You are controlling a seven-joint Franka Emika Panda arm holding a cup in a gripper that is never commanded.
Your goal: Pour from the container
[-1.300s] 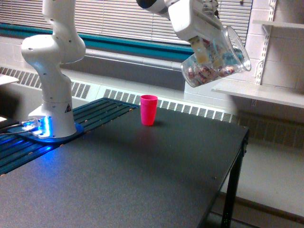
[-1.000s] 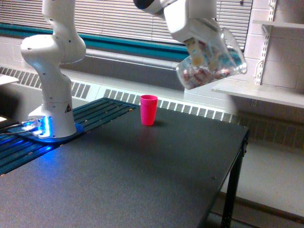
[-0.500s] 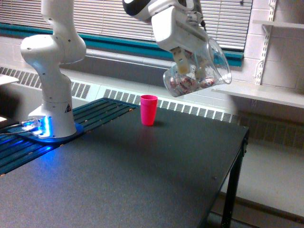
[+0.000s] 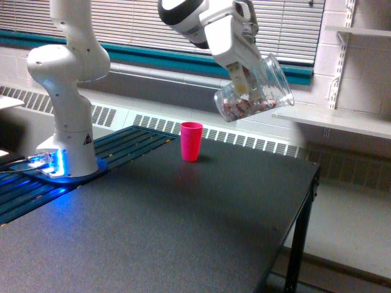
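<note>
The container (image 4: 255, 88) is a clear plastic cup with small red, white and blue pieces lying in its lower end. It hangs in the air above the table, tilted with its mouth up toward the exterior view's right. My gripper (image 4: 243, 78) is shut on its wall. An opaque pink cup (image 4: 191, 141) stands upright on the dark table (image 4: 183, 226), below the container and off to the exterior view's left of it.
The arm's white base (image 4: 68, 134) stands at the table's left on a blue-lit plate. A white shelf (image 4: 342, 119) runs along the wall at the right. The table's right edge (image 4: 305, 201) drops to the floor.
The gripper has carried the container leftward and lower, closer to above the pink cup, and the wrist has turned. The pink cup has not moved.
</note>
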